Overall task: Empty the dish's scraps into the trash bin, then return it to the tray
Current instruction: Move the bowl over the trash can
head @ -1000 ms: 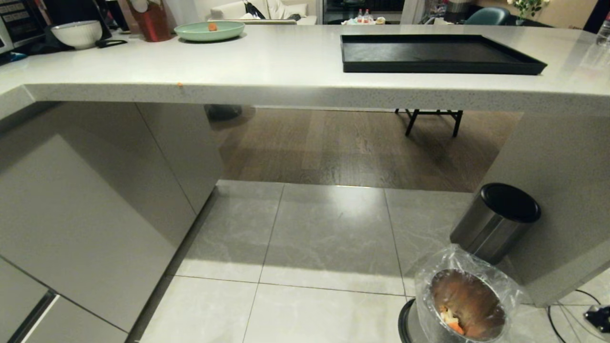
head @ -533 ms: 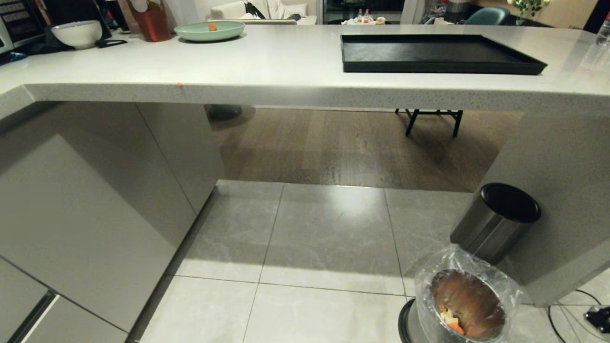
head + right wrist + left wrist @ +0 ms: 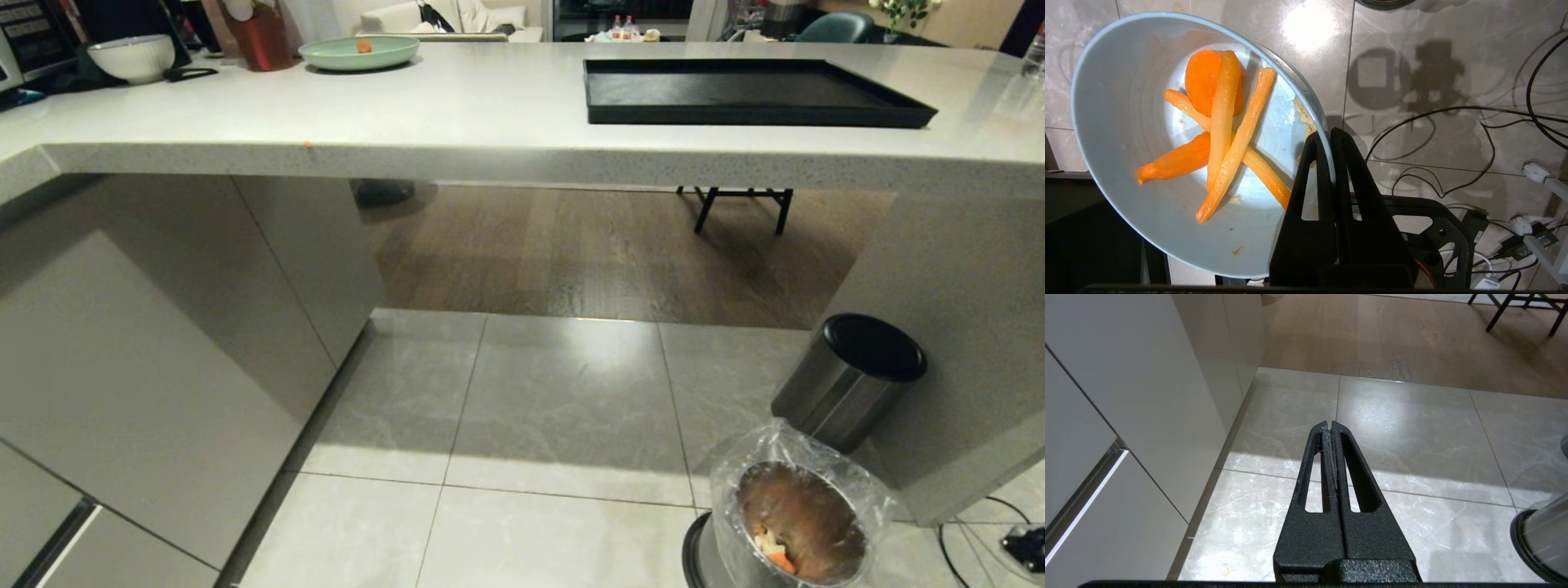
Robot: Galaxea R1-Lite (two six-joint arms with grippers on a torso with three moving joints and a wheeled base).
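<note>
Head view, overall change: nothing differs from the pictures of a second ago; counter, floor and bins sit exactly where they did, and neither arm shows in this view.
Counter (image 3: 490,106): long pale worktop across the far part of the scene.
Tray (image 3: 755,91): black and bare on the counter's right half, waiting for the dish to come back.
Steel cylinder (image 3: 849,380): black-lidded, on the floor just behind the trash bin.
Trash bin (image 3: 796,518): at the lower right on the tiles, clear liner (image 3: 878,498) puffed around its rim; a few orange and pale bits lie at the bottom.
Green plate (image 3: 359,53): far left of the counter with one orange piece on it, well apart from the tray.
White-grey bowl (image 3: 131,57): further left, untouched.
Dish (image 3: 1147,134): seen only from the right wrist, held tilted over floor tiles and cables; the bin is not in that picture.
Right gripper (image 3: 1331,134): clenched on the dish's rim, one finger inside and one outside.
Scraps (image 3: 1224,130): carrot sticks and a round chunk lie in the dish, none sliding out.
Left gripper (image 3: 1329,426): jaws pressed together on nothing, parked above the tiles beside the cabinet.
Meaning for the task: a pause, by my reading; emptying is unfinished and the return has not begun.
</note>
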